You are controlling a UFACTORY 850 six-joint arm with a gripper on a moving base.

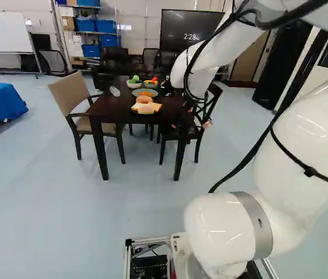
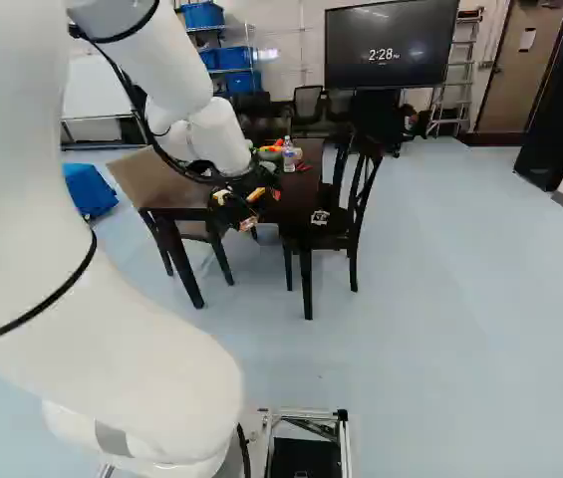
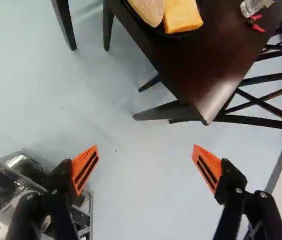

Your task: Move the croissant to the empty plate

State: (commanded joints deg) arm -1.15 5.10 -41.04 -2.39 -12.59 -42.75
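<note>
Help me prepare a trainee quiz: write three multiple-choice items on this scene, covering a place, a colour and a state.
1. In the left base view, where is the beige armchair?
A) left of the table
B) right of it
C) on it

2. What colour is the tabletop?
A) white
B) green
C) dark brown

3. How is the gripper?
A) shut, empty
B) open
C) shut on bread

1 A: it stands by the table's left side.
2 C: the wrist view shows dark brown.
3 B: its fingers stand wide apart.
</note>
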